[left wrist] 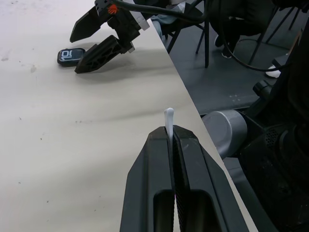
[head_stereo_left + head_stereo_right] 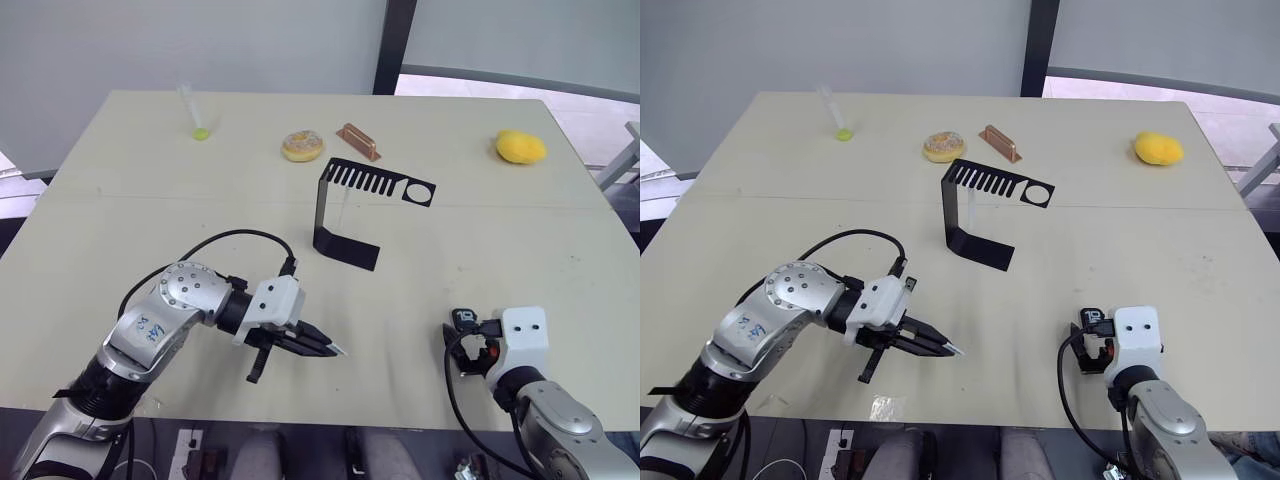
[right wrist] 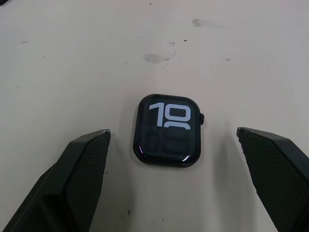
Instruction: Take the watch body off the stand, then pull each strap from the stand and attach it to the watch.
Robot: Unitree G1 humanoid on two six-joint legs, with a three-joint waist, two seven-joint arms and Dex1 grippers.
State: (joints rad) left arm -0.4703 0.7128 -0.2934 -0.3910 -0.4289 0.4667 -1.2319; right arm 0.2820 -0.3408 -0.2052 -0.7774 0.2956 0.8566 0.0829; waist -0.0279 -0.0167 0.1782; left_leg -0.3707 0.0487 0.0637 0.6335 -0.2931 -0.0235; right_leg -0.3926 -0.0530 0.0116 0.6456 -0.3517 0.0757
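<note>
In the head views, the stand (image 2: 350, 215) stood mid-table with its slotted top plate bare of the watch but still holding a white strap. The watch (image 2: 1092, 318) lay flat near the front edge, at the right gripper (image 2: 470, 350). The left gripper (image 2: 925, 343) hovered low over the table to the left, well apart from the watch, with a white tip at its fingers. A donut (image 2: 302, 146), a copper block (image 2: 358, 141), a tube (image 2: 193, 111) and a yellow object (image 2: 520, 147) sat far back, out of the way.

The left wrist view showed what the head views barely did: the jaws were closed on a thin white strap (image 1: 168, 121), only a short end sticking past the fingertips (image 1: 159, 140). With so little exposed, that end could slip or bend when pushed at the watch. It also showed the watch close to the table's edge, so a hard push might slide it off.

The right wrist view showed the watch (image 3: 166, 130) face up, digits lit, lying loose between wide-open jaws, neither finger touching it. Unheld, it would likely skid when the strap met it.
</note>
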